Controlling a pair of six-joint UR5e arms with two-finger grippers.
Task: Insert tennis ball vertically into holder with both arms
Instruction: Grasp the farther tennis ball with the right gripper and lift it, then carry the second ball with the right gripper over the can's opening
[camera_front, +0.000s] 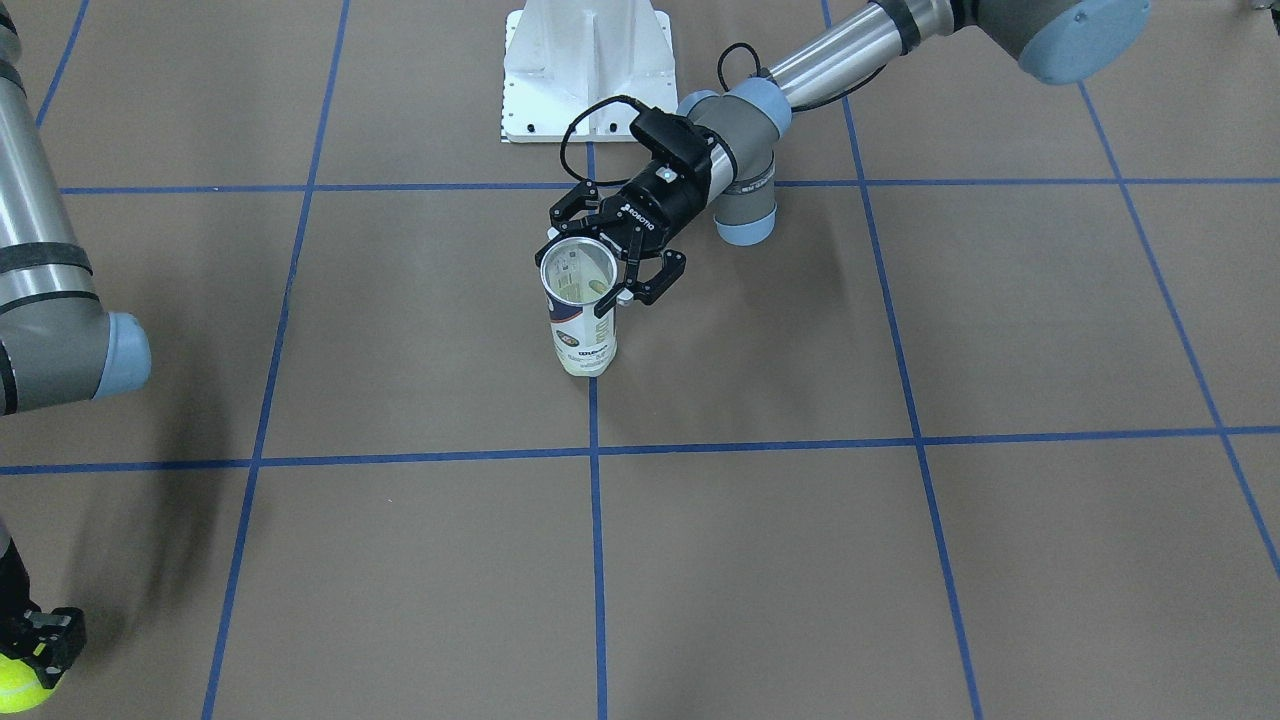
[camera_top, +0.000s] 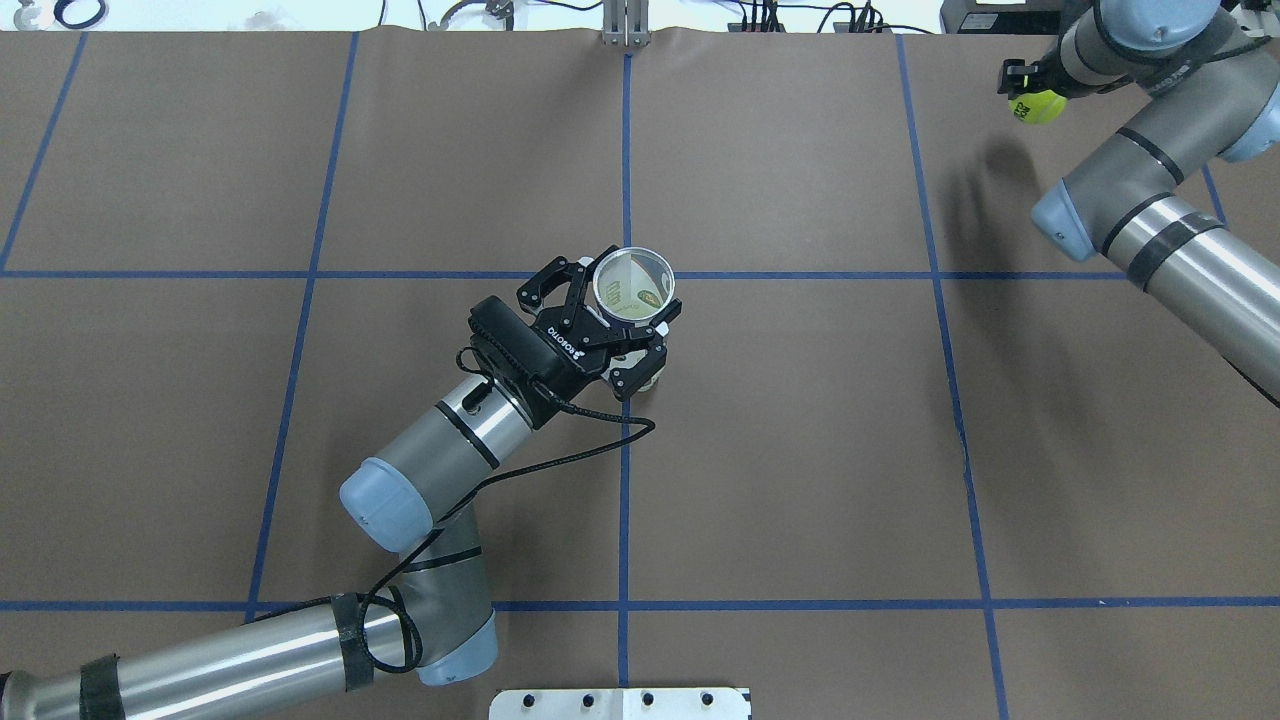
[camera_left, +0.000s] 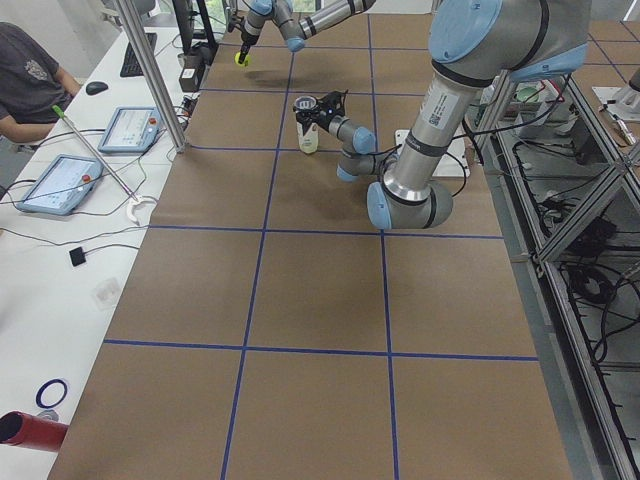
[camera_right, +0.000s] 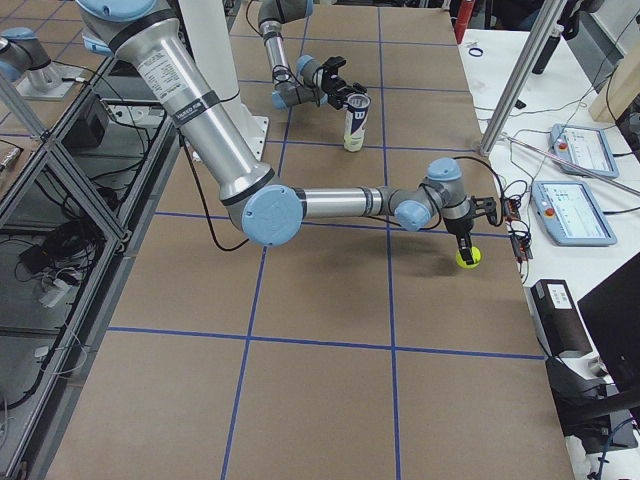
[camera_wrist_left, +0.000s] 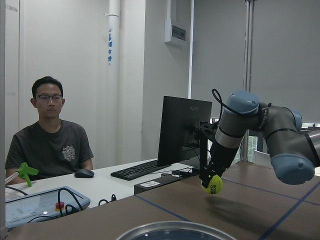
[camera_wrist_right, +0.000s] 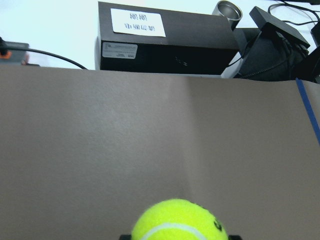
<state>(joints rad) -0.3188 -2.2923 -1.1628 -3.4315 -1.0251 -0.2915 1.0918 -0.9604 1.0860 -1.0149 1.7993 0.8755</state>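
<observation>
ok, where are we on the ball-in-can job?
Done: left hand grips the holder near its rim, upright, mouth open. In hand: right hand holds the tennis ball, seemingly clear of the table and well away from the holder. Left: bring the ball over the mouth and lower it in.

Clear plastic holder (camera_front: 583, 335), metal rim (camera_front: 545, 275); fuzzy felt tennis ball (camera_wrist_right: 180, 222)
</observation>
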